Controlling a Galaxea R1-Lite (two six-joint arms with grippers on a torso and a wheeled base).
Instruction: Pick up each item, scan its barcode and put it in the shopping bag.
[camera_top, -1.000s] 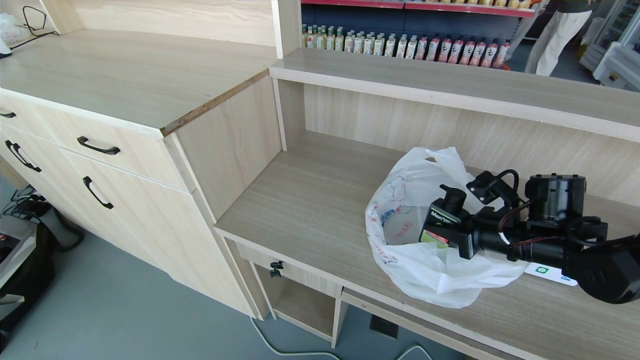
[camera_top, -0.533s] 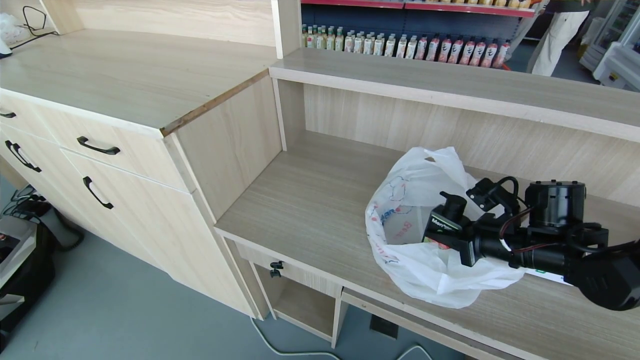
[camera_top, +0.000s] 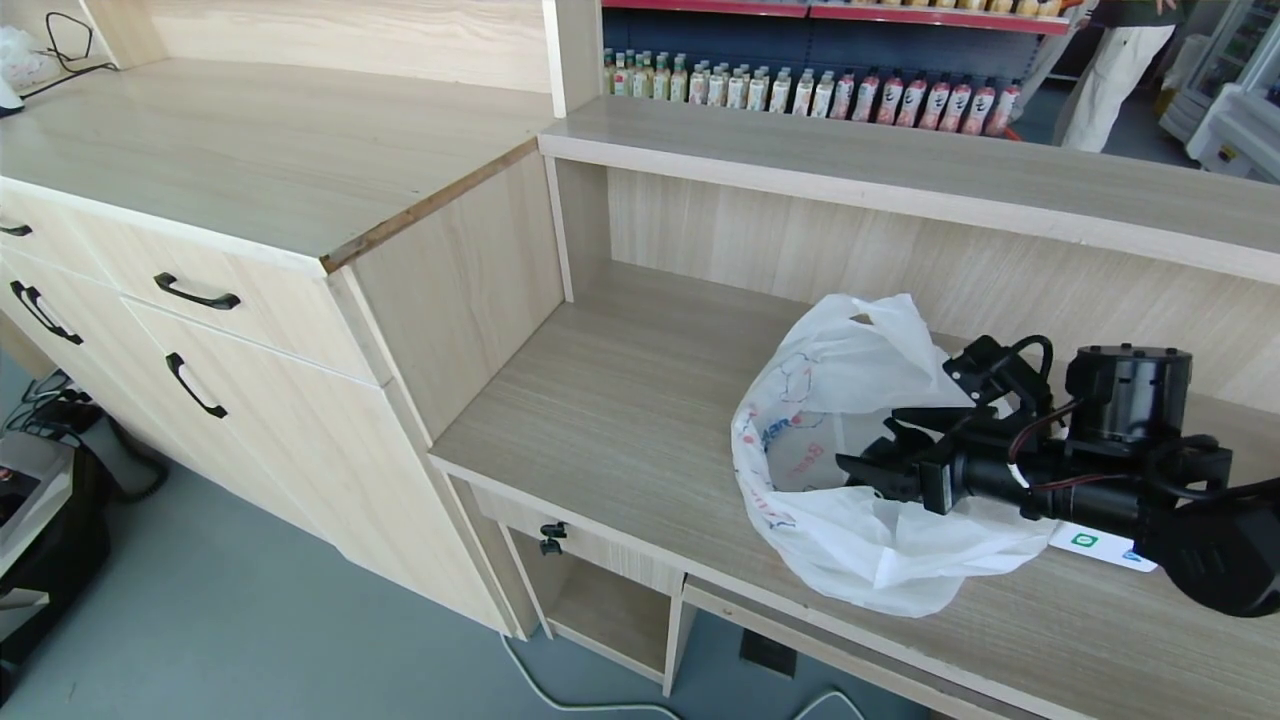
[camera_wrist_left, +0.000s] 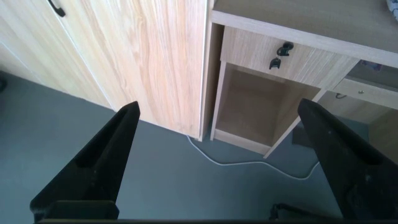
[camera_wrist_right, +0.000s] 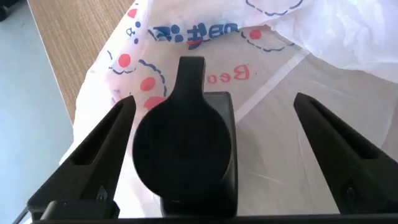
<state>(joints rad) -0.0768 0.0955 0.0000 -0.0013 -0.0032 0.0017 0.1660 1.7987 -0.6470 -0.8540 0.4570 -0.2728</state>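
Observation:
The white shopping bag (camera_top: 820, 400) with red and blue print lies open on the low wooden counter (camera_top: 620, 400). My right gripper (camera_top: 890, 445) hangs over the bag's mouth, open, with nothing between its fingers. In the right wrist view a black bottle (camera_wrist_right: 183, 149) with a round cap lies inside the bag (camera_wrist_right: 348, 37), below the open right gripper (camera_wrist_right: 214, 102) and apart from both fingers. My left gripper (camera_wrist_left: 217, 107) is open and empty, in front of the counter, over the grey floor.
A white scanner (camera_top: 1100, 545) with a green mark lies on the counter under the right arm. A taller cabinet (camera_top: 260, 170) with drawers stands to the left, a raised ledge (camera_top: 900, 170) behind the bag. A white cable (camera_wrist_left: 249, 163) runs along the floor.
The right gripper held the black bottle over the bag's mouth, then opened and let it go; the bottle now lies inside the bag.

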